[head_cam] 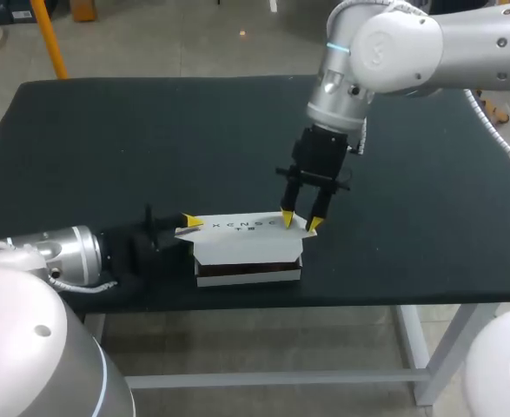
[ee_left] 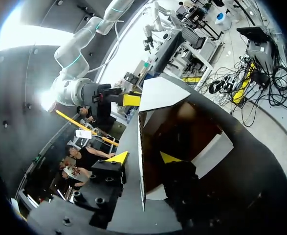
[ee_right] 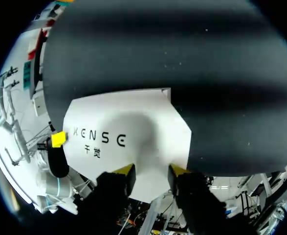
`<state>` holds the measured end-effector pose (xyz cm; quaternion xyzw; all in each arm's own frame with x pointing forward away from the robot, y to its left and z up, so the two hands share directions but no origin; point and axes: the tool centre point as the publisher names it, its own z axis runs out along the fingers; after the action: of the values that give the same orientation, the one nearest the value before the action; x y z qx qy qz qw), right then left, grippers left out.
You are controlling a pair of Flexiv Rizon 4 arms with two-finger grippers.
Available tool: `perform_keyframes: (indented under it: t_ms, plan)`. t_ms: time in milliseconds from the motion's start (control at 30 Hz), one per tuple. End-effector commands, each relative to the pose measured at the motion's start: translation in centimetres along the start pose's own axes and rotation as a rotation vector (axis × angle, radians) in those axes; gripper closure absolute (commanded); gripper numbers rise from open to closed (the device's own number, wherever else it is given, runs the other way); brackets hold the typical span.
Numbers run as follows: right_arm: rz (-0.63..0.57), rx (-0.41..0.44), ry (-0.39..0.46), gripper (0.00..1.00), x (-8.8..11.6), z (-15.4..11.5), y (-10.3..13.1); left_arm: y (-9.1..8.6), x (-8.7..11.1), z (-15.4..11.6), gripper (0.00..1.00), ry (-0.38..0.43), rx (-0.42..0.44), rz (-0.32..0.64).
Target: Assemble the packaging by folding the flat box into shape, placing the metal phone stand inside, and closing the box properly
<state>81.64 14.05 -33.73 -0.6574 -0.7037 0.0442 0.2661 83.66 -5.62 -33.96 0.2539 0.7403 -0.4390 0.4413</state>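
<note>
- White box (head_cam: 246, 248) sits on the black desk (head_cam: 107, 148), close to its near edge, folded into shape, with the end facing the left tool (ee_left: 143, 156) not yet closed.
- Contents: through that open end the inside looks dark and brownish. I can make out no stand in there, and none shows on the desk, so I cannot tell whether the box is loaded.
- Left tool: spread across the top panel at the open end, one finger outside and one inside. Neither appears to touch the panel.
- Right tool (head_cam: 300, 222): spread, tips down on the top panel at the box's far end from the left tool, pinching nothing.
- Risk: a hard press from the right tool may dent the thin top, since the hollow below gives little support.
- Risk: a sideways push from either arm could slide the light box off the near edge.
- Risk: folding the loose flap (ee_left: 212, 151) shut with the left finger inside would trap it, and pulling out at an angle could tear or drag the top panel.
- Risk: closing before the stand is confirmed inside would leave the package empty.
</note>
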Motion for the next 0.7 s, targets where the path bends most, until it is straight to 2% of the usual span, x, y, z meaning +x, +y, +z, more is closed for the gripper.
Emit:
perform_keyframes:
  t_ms: [33,200,333,400,533,633,700]
  plan:
    - [-0.002,-0.003,0.002,0.52,-0.1,-0.1,0.0,-0.5,0.0,-1.2,0.53,-0.015,-0.009,0.005]
    - [-0.001,-0.007,0.005,0.52,-0.2,-0.1,0.0,-1.0,-0.4,-2.7,0.43,-0.023,-0.023,0.017]
    - [-0.003,-0.007,0.006,0.52,-0.2,0.0,0.0,-1.4,-0.9,-4.1,0.39,0.020,-0.026,0.022]
    - [-0.003,-0.008,0.007,0.52,-0.2,0.0,-0.1,-1.4,-1.2,-4.9,0.25,0.049,-0.038,0.023]
    - [-0.003,-0.011,0.008,0.52,-0.3,0.1,-0.1,-1.4,-1.7,-6.2,0.08,0.118,-0.056,0.015]
    - [-0.002,-0.016,0.007,0.52,-0.3,0.0,-0.1,-1.3,-2.2,-7.1,0.01,0.168,-0.042,-0.011]
    - [-0.002,-0.019,0.006,0.51,-0.3,0.0,-0.2,-1.1,-2.6,-7.6,0.00,0.182,-0.050,-0.043]
